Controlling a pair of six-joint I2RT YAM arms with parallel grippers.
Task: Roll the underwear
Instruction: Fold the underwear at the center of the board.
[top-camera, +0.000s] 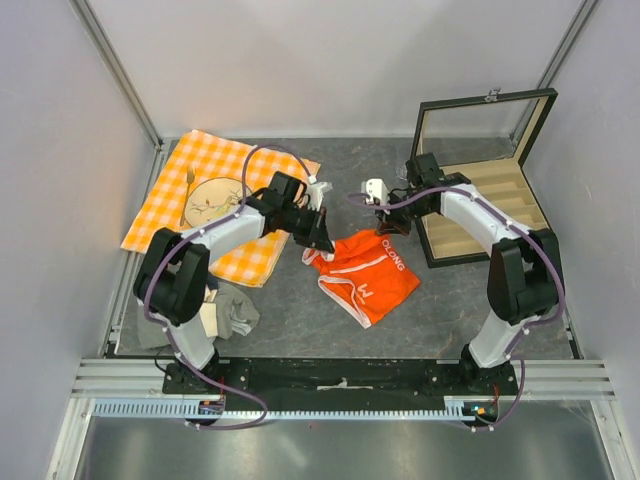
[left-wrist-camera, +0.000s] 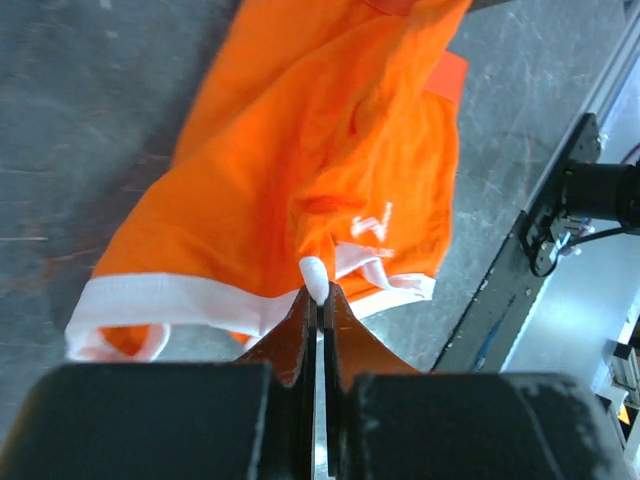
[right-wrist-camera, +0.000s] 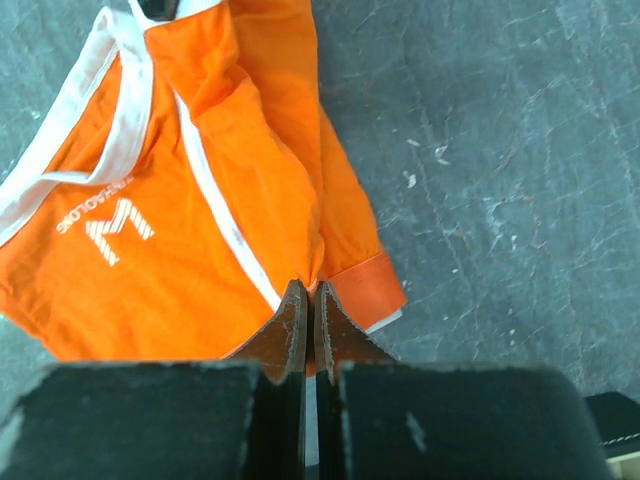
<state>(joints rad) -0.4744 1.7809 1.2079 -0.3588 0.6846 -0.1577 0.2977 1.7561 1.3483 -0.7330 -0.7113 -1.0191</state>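
Note:
The underwear (top-camera: 365, 272) is an orange-red garment with white trim, spread on the grey table between the two arms. My left gripper (top-camera: 322, 240) is shut on its white-trimmed corner at the left; in the left wrist view a fold of white trim (left-wrist-camera: 314, 279) pokes out between the closed fingertips (left-wrist-camera: 317, 293), and the underwear (left-wrist-camera: 330, 160) stretches away from them. My right gripper (top-camera: 388, 226) is shut on the garment's far right edge; in the right wrist view the orange cloth (right-wrist-camera: 200, 200) is pinched at the fingertips (right-wrist-camera: 310, 291) beside a darker orange band (right-wrist-camera: 365, 288).
An orange checkered cloth (top-camera: 215, 200) with a round plate on it lies at the back left. Grey-white cloths (top-camera: 228, 312) sit by the left arm's base. An open wooden box (top-camera: 490, 190) with a glass lid stands at the right. A metal rail (top-camera: 340, 385) runs along the near edge.

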